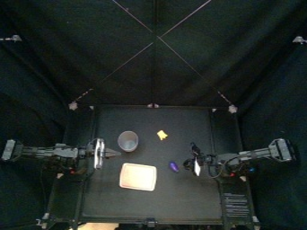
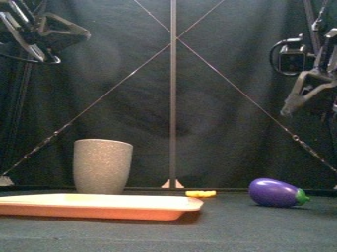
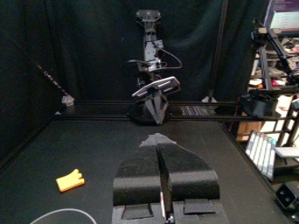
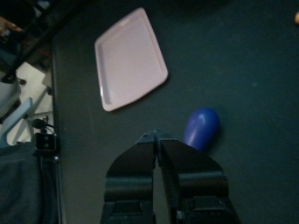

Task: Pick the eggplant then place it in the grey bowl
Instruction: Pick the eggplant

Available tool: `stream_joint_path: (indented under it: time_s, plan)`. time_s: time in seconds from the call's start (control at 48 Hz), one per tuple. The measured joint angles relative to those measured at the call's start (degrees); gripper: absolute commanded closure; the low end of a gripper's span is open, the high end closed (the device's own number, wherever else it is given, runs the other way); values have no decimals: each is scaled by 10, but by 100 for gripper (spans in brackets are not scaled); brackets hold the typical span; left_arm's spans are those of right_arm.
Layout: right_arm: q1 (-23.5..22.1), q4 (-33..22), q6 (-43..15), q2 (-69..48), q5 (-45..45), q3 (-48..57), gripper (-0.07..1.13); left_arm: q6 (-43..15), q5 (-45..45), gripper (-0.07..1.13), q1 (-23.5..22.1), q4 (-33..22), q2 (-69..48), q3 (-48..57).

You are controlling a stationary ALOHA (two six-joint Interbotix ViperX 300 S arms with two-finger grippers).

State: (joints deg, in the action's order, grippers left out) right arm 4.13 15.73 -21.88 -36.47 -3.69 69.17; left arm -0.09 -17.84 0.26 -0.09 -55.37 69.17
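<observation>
Eggplant looks light, smooth, probably slippery; pinch across its fat middle; right gripper and left gripper closed, empty.

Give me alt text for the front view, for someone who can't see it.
A purple toy eggplant lies on the black table at right; a tall grey speckled cup stands at left behind a flat pink tray. A small yellow toy lies between tray and eggplant, and the left arm and right arm hang raised above.
</observation>
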Motion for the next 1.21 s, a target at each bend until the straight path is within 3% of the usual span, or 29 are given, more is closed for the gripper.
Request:
stream_joint_path:
  time_s: [0.146, 0.25, 0.812, 1.208]
  plan:
    - [-1, -2, -4, 41, 1, -11, 16, 0, 0, 108, 0, 0, 0, 0]
    - [-2, -10, -3, 76, 1, -21, 4, 0, 0, 108, 0, -1, 0, 0]
    - [-51, -33, -3, 234, 1, -69, 4, 0, 0, 108, 0, -1, 0, 6]
    - [-51, -35, 1, 323, 0, -121, 5, 0, 0, 108, 0, -1, 0, 8]
